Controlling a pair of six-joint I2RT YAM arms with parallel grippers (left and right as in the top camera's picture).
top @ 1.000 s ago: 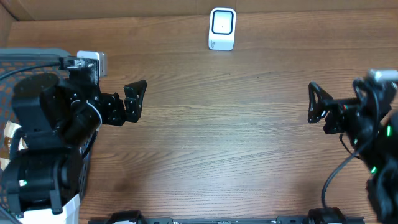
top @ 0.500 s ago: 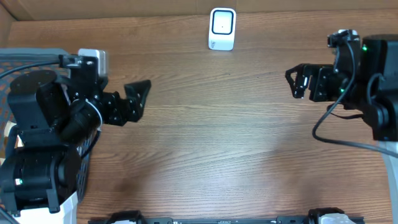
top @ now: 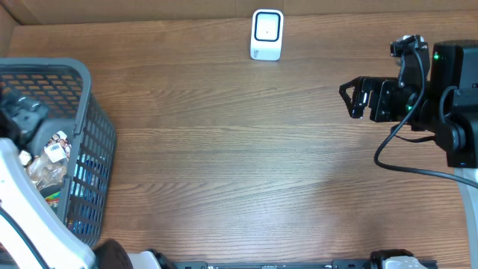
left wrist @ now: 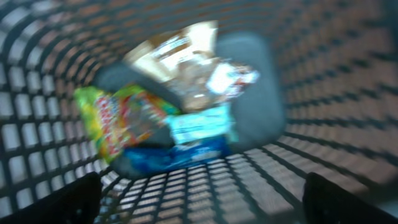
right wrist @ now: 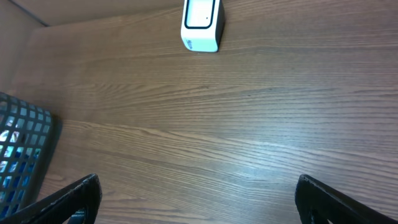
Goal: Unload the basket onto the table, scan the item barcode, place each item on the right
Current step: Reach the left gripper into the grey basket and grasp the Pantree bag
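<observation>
Hovering over the grey mesh basket (top: 102, 161) at the left edge of the wooden table (top: 224, 164), the left arm (top: 22, 205) points its wrist camera straight down inside. The left gripper (left wrist: 199, 208) is spread wide, one dark fingertip (left wrist: 59, 199) in each lower corner of that view, nothing between them, no contact with anything. The wrist view is blurred. The task items are snack packets (top: 48, 161) heaped on the basket floor, none lifted. A clear packet with brown contents and a white label (left wrist: 186, 68) lies on top toward the far side. A green, yellow and red packet (left wrist: 118, 121) sits to its left. A light blue packet (left wrist: 199, 127) is in the middle, overlapping a dark blue packet (left wrist: 180, 155) on the near side. Print and barcodes are too blurred to read. The white scanner (top: 267, 34) stands at the far edge of the table near its middle, well apart from the basket and from both arms. The right gripper (top: 358, 97) hangs over the right side of the table, aimed left, with its jaws fully apart and empty. Its wrist view shows both fingertips (right wrist: 68, 199) low in the corners, bare wood between, the scanner up top and a corner of the basket at the left.
</observation>
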